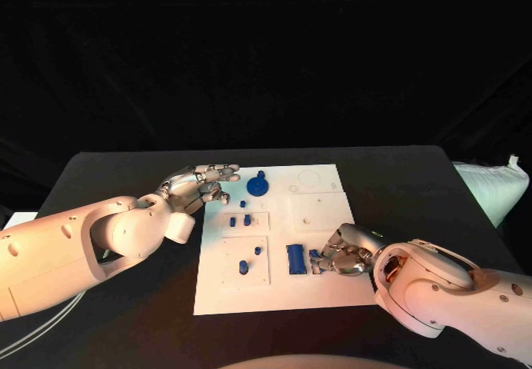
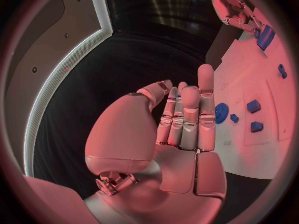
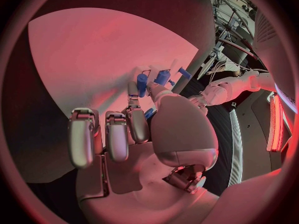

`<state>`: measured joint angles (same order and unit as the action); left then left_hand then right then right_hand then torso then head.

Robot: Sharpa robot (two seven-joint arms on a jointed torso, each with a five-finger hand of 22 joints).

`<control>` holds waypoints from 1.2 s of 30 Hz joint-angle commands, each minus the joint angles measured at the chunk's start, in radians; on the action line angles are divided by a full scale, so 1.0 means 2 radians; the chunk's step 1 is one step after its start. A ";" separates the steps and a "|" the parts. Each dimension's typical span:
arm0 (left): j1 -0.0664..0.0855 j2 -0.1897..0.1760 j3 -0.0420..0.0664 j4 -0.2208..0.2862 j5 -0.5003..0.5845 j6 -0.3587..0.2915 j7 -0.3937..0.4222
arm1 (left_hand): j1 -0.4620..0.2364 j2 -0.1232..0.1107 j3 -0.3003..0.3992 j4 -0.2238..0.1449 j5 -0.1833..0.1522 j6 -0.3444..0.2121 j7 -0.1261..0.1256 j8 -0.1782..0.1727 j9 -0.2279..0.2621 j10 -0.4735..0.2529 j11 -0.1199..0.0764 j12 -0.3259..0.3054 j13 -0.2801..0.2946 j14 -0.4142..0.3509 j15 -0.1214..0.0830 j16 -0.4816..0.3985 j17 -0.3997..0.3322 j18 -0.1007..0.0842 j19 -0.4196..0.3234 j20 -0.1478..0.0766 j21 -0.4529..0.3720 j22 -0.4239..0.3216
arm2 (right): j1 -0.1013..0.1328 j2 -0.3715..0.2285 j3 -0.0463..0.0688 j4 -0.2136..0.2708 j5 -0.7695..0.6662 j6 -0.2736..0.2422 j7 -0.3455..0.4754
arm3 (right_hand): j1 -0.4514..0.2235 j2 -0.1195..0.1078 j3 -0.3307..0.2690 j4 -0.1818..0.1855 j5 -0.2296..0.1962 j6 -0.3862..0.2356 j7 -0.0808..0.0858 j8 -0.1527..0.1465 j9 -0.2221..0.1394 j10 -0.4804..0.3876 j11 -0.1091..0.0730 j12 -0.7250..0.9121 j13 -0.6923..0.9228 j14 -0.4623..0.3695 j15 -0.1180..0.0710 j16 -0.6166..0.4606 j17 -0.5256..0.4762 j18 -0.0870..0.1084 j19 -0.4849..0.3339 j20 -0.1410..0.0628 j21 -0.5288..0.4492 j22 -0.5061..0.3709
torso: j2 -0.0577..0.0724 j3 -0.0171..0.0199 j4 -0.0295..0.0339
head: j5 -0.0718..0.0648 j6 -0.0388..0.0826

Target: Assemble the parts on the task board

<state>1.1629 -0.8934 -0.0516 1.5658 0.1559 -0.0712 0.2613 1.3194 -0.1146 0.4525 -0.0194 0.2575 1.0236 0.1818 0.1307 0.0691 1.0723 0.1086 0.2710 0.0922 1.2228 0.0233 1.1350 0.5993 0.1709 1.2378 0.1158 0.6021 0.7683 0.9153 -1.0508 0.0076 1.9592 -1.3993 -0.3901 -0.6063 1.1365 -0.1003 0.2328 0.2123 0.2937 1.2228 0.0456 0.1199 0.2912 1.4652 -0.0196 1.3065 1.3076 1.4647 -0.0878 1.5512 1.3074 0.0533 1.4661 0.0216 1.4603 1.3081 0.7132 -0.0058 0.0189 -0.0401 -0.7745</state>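
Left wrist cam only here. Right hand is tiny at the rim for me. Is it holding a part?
Observer: The right wrist view shows a small blue bit between the thumb and a finger of the right hand. I cannot tell if it is gripped.
Operator: Where is that hand over the board?
Observer: In the head view it is at the near right of the task board, fingertips beside the long blue block.
Operator: And my left hand?
Observer: The head view puts the left hand at the board's far left corner, holding nothing, with the round blue part just beside it.
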 commanded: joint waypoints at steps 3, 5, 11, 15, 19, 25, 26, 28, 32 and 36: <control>0.000 0.000 0.000 0.002 -0.002 0.011 0.001 | -0.001 0.002 0.000 -0.004 0.002 -0.004 0.001 0.003 0.000 -0.005 0.000 0.002 0.001 -0.003 -0.001 0.002 0.000 0.006 -0.004 0.001 -0.002 -0.001 | -0.001 0.003 0.000 -0.002 -0.012 0.011 -0.001 | -0.020 -0.003 -0.027 0.015 -0.012 0.000 0.001 0.000 0.003 0.024 -0.004 -0.003 0.069 0.050 -0.002 0.001 0.118 -0.010 0.027 -0.004 0.000 0.067 | 0.000 0.0003 -0.0001 | 0.001 0.000; 0.000 0.000 0.000 0.002 -0.002 0.011 0.001 | -0.001 0.002 0.000 -0.004 0.002 -0.004 0.001 0.003 0.000 -0.005 0.000 0.002 0.001 -0.003 -0.001 0.002 0.000 0.006 -0.004 0.001 -0.002 -0.001 | -0.001 0.004 0.000 -0.002 -0.013 0.011 -0.001 | -0.023 -0.001 -0.037 0.020 -0.017 0.000 0.001 0.000 0.005 0.024 -0.005 -0.003 0.069 0.050 -0.003 0.001 0.119 -0.010 0.027 -0.005 0.001 0.068 | 0.000 0.0003 0.0000 | 0.001 0.000; 0.000 0.000 0.000 0.002 -0.002 0.011 0.001 | -0.002 0.001 0.000 -0.004 0.002 -0.004 0.001 0.004 0.000 -0.005 0.001 0.003 0.001 -0.004 -0.001 0.001 -0.002 0.006 -0.004 0.001 -0.002 -0.001 | -0.001 0.004 0.000 0.000 -0.017 0.007 0.001 | -0.029 0.006 -0.068 0.037 -0.034 0.003 -0.002 0.003 0.011 0.024 -0.007 -0.008 0.068 0.051 -0.004 0.003 0.121 -0.011 0.029 -0.006 0.003 0.071 | 0.000 0.0004 -0.0004 | 0.001 0.000; 0.000 -0.001 0.000 0.001 -0.002 0.011 0.001 | -0.002 0.001 0.000 -0.004 0.002 -0.004 0.001 0.004 0.000 -0.005 0.001 0.003 0.001 -0.004 -0.001 0.001 -0.002 0.006 -0.004 0.001 -0.002 -0.001 | -0.001 0.003 0.000 0.003 -0.022 0.002 0.002 | -0.047 0.015 -0.092 0.039 -0.046 0.005 -0.004 0.005 0.015 0.026 -0.008 -0.005 0.070 0.051 -0.006 0.004 0.123 -0.011 0.030 -0.007 0.006 0.074 | 0.000 0.0005 -0.0003 | 0.001 0.000; 0.000 -0.001 0.000 0.001 -0.002 0.012 0.001 | -0.002 0.001 0.000 -0.004 0.002 -0.004 0.001 0.004 0.000 -0.005 0.001 0.003 0.001 -0.004 -0.001 0.001 -0.002 0.006 -0.004 0.001 -0.002 -0.001 | -0.001 0.000 0.000 0.008 -0.026 -0.005 0.004 | -0.060 0.024 -0.109 0.040 -0.044 0.006 -0.005 0.007 0.019 0.028 -0.009 -0.001 0.071 0.051 -0.007 0.005 0.124 -0.012 0.031 -0.008 0.007 0.076 | 0.000 0.0005 -0.0003 | 0.001 0.000; 0.000 -0.001 0.000 0.001 -0.002 0.012 0.001 | -0.002 0.001 0.000 -0.004 0.002 -0.004 0.001 0.004 0.000 -0.006 0.001 0.003 0.000 -0.005 -0.001 0.001 -0.003 0.006 -0.004 0.001 -0.002 -0.001 | -0.002 -0.006 0.000 0.014 -0.028 -0.015 0.006 | -0.064 0.031 -0.115 0.040 -0.042 0.007 -0.006 0.009 0.021 0.029 -0.010 0.001 0.072 0.052 -0.007 0.006 0.125 -0.012 0.031 -0.009 0.008 0.077 | 0.000 0.0005 -0.0004 | 0.001 0.001; 0.000 -0.001 0.000 0.001 -0.002 0.012 0.001 | -0.002 0.001 0.000 -0.004 0.002 -0.004 0.001 0.004 0.000 -0.006 0.001 0.003 0.000 -0.005 -0.001 0.001 -0.003 0.006 -0.004 0.001 -0.002 -0.001 | -0.002 -0.008 0.000 0.015 -0.028 -0.017 0.007 | -0.064 0.031 -0.115 0.040 -0.042 0.007 -0.006 0.009 0.021 0.029 -0.010 0.001 0.072 0.052 -0.007 0.006 0.125 -0.012 0.031 -0.009 0.008 0.077 | 0.000 0.0003 -0.0005 | 0.001 0.001; 0.000 -0.001 0.000 0.001 -0.002 0.012 0.001 | -0.002 0.001 0.000 -0.004 0.002 -0.004 0.001 0.004 0.000 -0.006 0.001 0.003 0.000 -0.005 -0.001 0.001 -0.003 0.006 -0.004 0.001 -0.002 -0.001 | -0.002 -0.011 0.000 0.018 -0.028 -0.019 0.007 | -0.063 0.032 -0.116 0.039 -0.042 0.007 -0.006 0.009 0.022 0.029 -0.010 0.001 0.073 0.052 -0.007 0.006 0.125 -0.012 0.032 -0.009 0.009 0.077 | 0.000 0.0003 -0.0006 | 0.001 0.002; 0.000 -0.001 0.000 0.001 -0.002 0.013 0.001 | -0.002 0.001 0.000 -0.004 0.002 -0.004 0.001 0.004 0.000 -0.006 0.001 0.003 0.000 -0.005 -0.001 0.001 -0.003 0.006 -0.004 0.001 -0.002 -0.001 | -0.002 -0.016 0.000 0.019 -0.028 -0.020 0.008 | -0.062 0.035 -0.118 0.039 -0.039 0.007 -0.006 0.010 0.022 0.029 -0.010 0.001 0.073 0.052 -0.007 0.006 0.125 -0.012 0.032 -0.009 0.009 0.077 | 0.000 0.0003 -0.0007 | 0.000 0.003; 0.000 -0.001 0.000 0.001 -0.002 0.013 0.001 | -0.002 0.001 0.000 -0.004 0.002 -0.004 0.001 0.004 0.000 -0.006 0.001 0.003 0.000 -0.005 -0.001 0.001 -0.003 0.006 -0.004 0.001 -0.002 -0.001 | -0.002 -0.020 0.000 0.019 -0.029 -0.019 0.009 | -0.055 0.037 -0.122 0.037 -0.035 0.007 -0.006 0.010 0.024 0.029 -0.011 0.000 0.072 0.052 -0.008 0.005 0.125 -0.012 0.031 -0.009 0.008 0.077 | 0.000 0.0004 -0.0004 | 0.000 0.002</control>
<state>1.1628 -0.8963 -0.0516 1.5653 0.1552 -0.0675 0.2586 1.3194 -0.1146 0.4525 -0.0194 0.2575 1.0199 0.1853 0.1346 0.0692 1.0685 0.1124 0.2710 0.0921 1.2190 0.0196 1.1350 0.5934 0.1708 1.2378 0.1158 0.6021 0.7683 0.9132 -1.0882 0.0074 1.9959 -1.4413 -0.4213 -0.6013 1.0223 -0.0301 -0.0057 0.2881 0.2169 1.2342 0.0341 0.1350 0.3379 1.4649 -0.0342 1.3029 1.3074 1.4647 -0.0951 1.5589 1.3080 0.0424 1.4662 0.0071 1.4717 1.3075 0.7125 -0.0049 0.0175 -0.0396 -0.7697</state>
